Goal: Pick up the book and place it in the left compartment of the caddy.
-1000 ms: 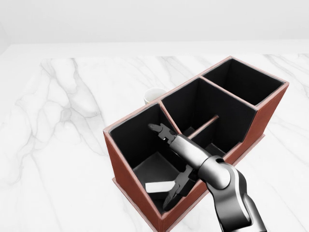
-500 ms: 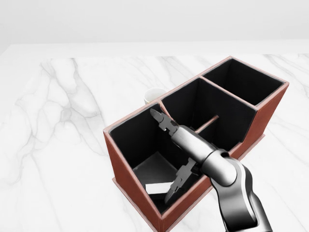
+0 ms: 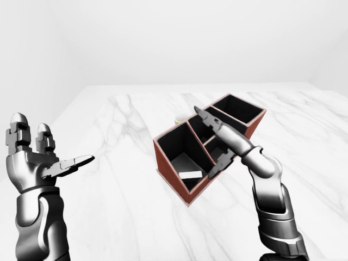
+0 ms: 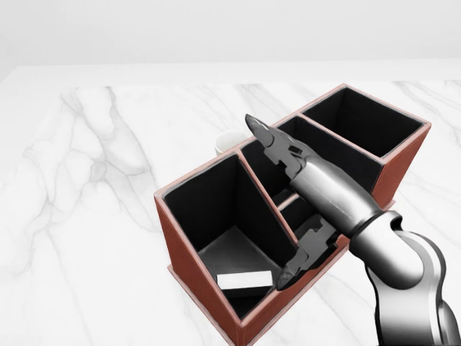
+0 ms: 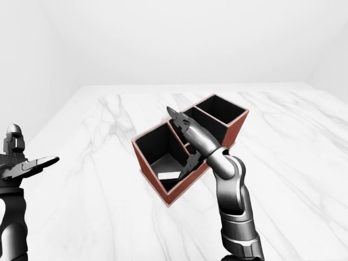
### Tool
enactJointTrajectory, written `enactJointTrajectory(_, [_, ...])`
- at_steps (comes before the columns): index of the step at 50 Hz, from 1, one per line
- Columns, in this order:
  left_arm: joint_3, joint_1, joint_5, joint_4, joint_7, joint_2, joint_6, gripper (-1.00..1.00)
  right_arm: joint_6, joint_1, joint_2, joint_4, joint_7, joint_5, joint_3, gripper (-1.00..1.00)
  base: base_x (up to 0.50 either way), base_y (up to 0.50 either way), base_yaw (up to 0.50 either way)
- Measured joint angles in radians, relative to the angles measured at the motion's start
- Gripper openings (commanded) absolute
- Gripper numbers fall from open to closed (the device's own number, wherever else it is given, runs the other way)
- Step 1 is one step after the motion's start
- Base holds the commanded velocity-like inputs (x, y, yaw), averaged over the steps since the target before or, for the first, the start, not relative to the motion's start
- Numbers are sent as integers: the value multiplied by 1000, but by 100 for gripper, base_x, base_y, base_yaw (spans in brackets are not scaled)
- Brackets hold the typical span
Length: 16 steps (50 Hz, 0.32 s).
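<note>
**Book lying in the left compartment; both hands open and empty**

The fingers of the right hand are spread wide: the upper ones point toward the top left of the head view over the caddy's middle compartment, while a lower digit hangs down near the caddy's lower rim. Nothing is held between them. The right forearm runs off to the lower right of that view.

The book, a small white slab, lies flat on the dark floor of the left compartment, close to the lower wall, just left of the lower digit and apart from it.

The caddy is a red-brown box with black lining, set diagonally on a white marble table. A white cup shows partly behind its upper wall.

In the left-eye view, the left hand is raised at the far left, well apart from the caddy, fingers extended and holding nothing.
</note>
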Motion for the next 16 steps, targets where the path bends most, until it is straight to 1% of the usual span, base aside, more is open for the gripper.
enactJointTrajectory(8, [-2, 0, 3, 14, -4, 0, -9, 100, 0, 54, -24, -131, 10, 34, -51, 100, 0, 0, 0])
enactJointTrajectory(16, [-5, 5, 9, 11, -8, -3, -8, 100, 0, 134, -34, -251, 4, 87, -115, 100, 0, 0, 0])
